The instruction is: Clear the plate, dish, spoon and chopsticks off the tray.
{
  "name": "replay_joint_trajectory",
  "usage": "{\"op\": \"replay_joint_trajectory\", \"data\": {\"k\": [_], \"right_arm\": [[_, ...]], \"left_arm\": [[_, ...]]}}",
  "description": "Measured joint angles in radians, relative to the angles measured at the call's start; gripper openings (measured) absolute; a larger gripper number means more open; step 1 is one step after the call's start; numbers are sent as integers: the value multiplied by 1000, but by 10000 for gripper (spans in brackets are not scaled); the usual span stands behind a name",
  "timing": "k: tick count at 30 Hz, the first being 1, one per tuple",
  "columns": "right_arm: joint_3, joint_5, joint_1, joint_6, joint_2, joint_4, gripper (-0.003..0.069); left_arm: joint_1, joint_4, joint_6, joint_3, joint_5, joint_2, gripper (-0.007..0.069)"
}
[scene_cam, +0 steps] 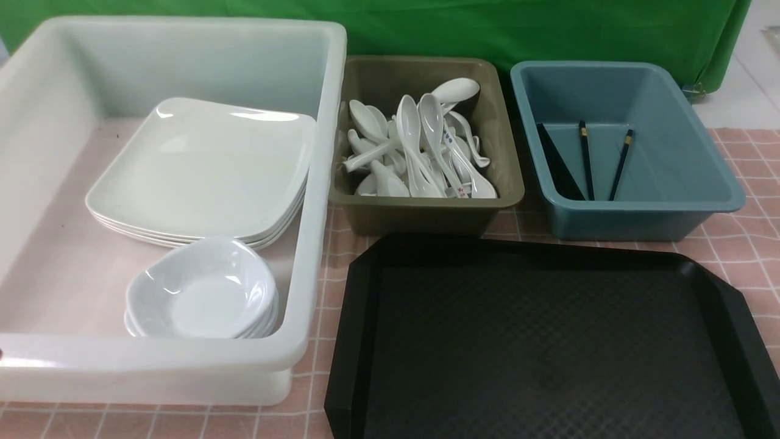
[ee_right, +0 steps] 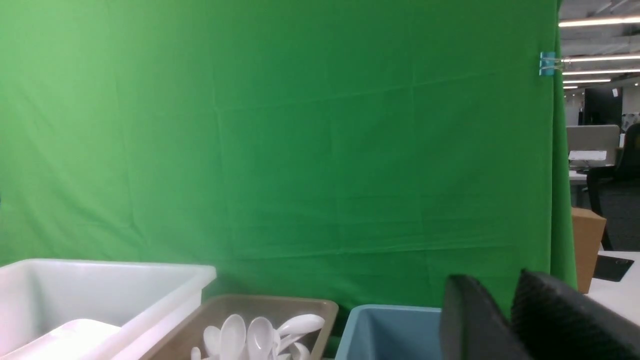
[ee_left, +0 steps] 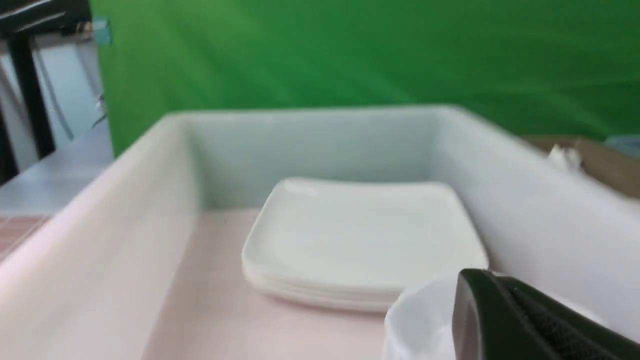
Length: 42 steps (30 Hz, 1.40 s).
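Note:
The black tray (scene_cam: pixel 548 341) lies bare at the front right. A stack of white plates (scene_cam: pixel 201 171) and a stack of small white dishes (scene_cam: pixel 204 289) sit in the white bin (scene_cam: pixel 152 366). Several white spoons (scene_cam: pixel 420 146) lie in the olive bin (scene_cam: pixel 420 213). Black chopsticks (scene_cam: pixel 603 161) lean in the blue bin (scene_cam: pixel 640 219). Neither gripper shows in the front view. In the left wrist view my left gripper (ee_left: pixel 492 280) is shut and empty in front of the white bin. My right gripper (ee_right: pixel 500 290) is part open and empty, raised before the blue bin (ee_right: pixel 385 330).
The three bins stand in a row behind and left of the tray on a pink checked cloth (scene_cam: pixel 743 244). A green backdrop (scene_cam: pixel 487 30) hangs behind them. The white bin's tall wall (scene_cam: pixel 323 152) stands between the plates and the olive bin.

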Motion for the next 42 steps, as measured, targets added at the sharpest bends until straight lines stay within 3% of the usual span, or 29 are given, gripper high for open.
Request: {"op": "replay_joint_trajectory", "data": {"k": [8, 34, 42], "right_arm": [[0, 0, 0, 0, 0, 0, 204], [0, 1, 0, 0, 0, 0, 241], [29, 39, -50, -98, 1, -9, 241]], "left_arm": [[-10, 5, 41, 17, 115, 0, 4], [-10, 9, 52, 17, 123, 0, 4], [-10, 19, 52, 17, 123, 0, 4]]}}
